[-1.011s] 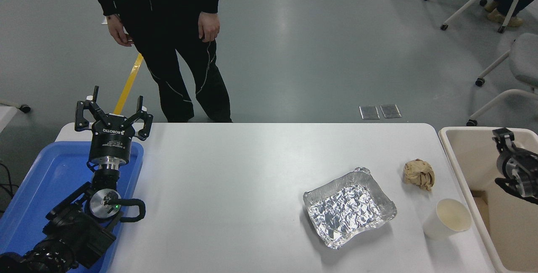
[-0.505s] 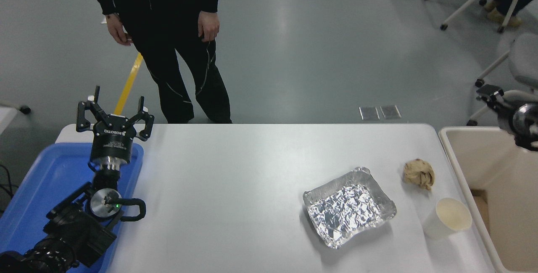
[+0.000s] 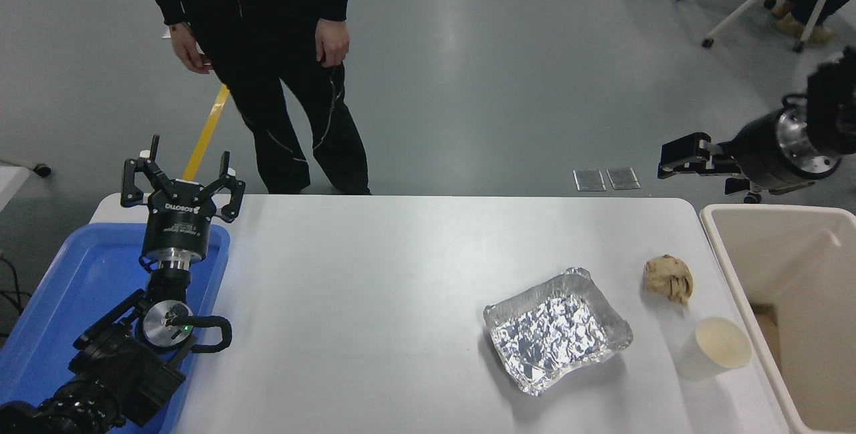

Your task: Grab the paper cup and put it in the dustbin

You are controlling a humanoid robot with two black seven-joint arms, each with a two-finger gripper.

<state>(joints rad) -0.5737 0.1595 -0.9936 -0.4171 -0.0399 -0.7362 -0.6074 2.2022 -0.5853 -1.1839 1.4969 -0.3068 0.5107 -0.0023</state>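
The white paper cup [image 3: 715,350] stands upright near the table's right front edge, its cream inside showing. The beige dustbin [image 3: 710,220] stands right beside the table on the right, close to the cup. My right gripper [image 3: 685,156] hangs in the air above the table's far right corner, pointing left, well behind and above the cup. It holds nothing that I can see. My left gripper [image 3: 180,176] is open and empty, parked over the blue tray at the lower left.
A crumpled brown paper ball [image 3: 669,278] lies just behind the cup. A crinkled foil tray [image 3: 558,330] sits to the cup's left. A blue tray [image 3: 73,273] is at the left edge. A person [image 3: 267,53] stands at the far side.
My right arm has risen out of the dustbin area and swung up and to the left, now over the table's far right corner. The cup and the left arm have not moved.
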